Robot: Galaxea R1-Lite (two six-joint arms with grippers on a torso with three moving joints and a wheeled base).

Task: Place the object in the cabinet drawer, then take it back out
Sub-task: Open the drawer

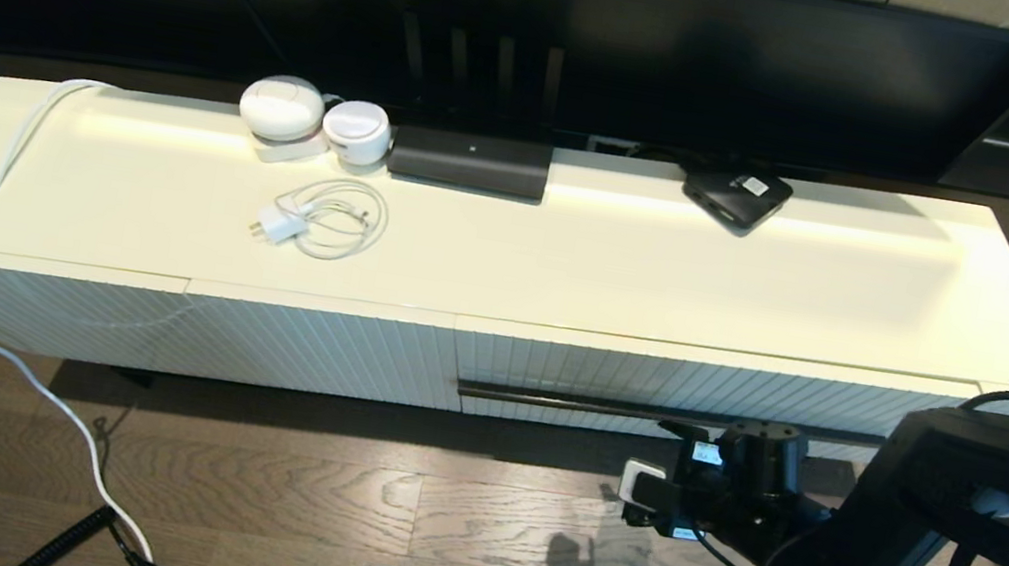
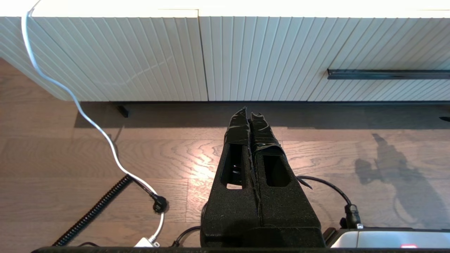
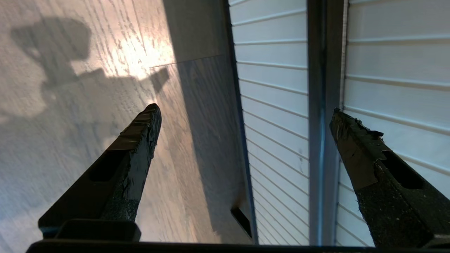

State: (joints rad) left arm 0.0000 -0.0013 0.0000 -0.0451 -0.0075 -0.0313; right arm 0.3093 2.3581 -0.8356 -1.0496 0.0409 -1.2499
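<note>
The right gripper (image 3: 242,116) hangs wide open before the closed drawer (image 1: 710,392), near its handle (image 1: 567,401); the left gripper (image 2: 250,117) is closed.

Cabinet drawer (image 1: 710,394): wide, shallow, cream-white, vertically ribbed front, long thin black bar handle (image 1: 646,413) low across it; fully closed, flush with neighbouring panel.

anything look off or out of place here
Nothing is spilled or damaged. The one oddity: no umbrella shows in any view, and the cabinet drawer is shut. The right gripper is open in front of its bar handle; the left gripper is shut over the floor.
</note>
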